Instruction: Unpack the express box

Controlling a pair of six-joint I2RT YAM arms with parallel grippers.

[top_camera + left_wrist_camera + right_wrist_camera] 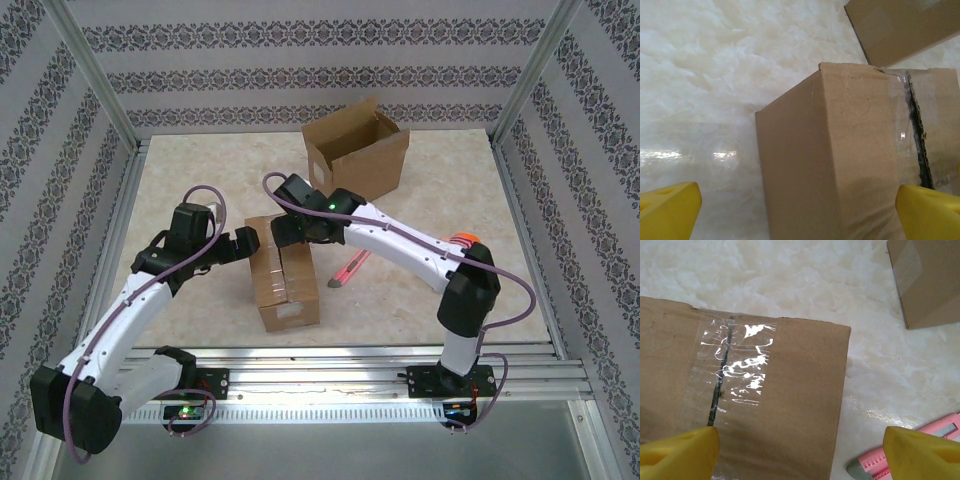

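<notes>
The express box (287, 278), brown cardboard with clear tape along its top seam, lies on the table's middle. A dark slit runs down the taped seam (720, 375). My left gripper (245, 243) hovers at the box's far left corner, open, its yellow fingertips (667, 207) wide apart with the box's edge (840, 150) between them. My right gripper (286, 232) sits over the box's far end, open, one yellow fingertip (680, 455) above the seam and the other off the box's right side. Nothing is held.
A second, opened cardboard box (357, 150) stands at the back, also seen in the right wrist view (927, 280). A pink utility knife (349, 268) lies on the marble-patterned table (430, 200) just right of the express box. Aluminium frame posts and patterned walls surround the table.
</notes>
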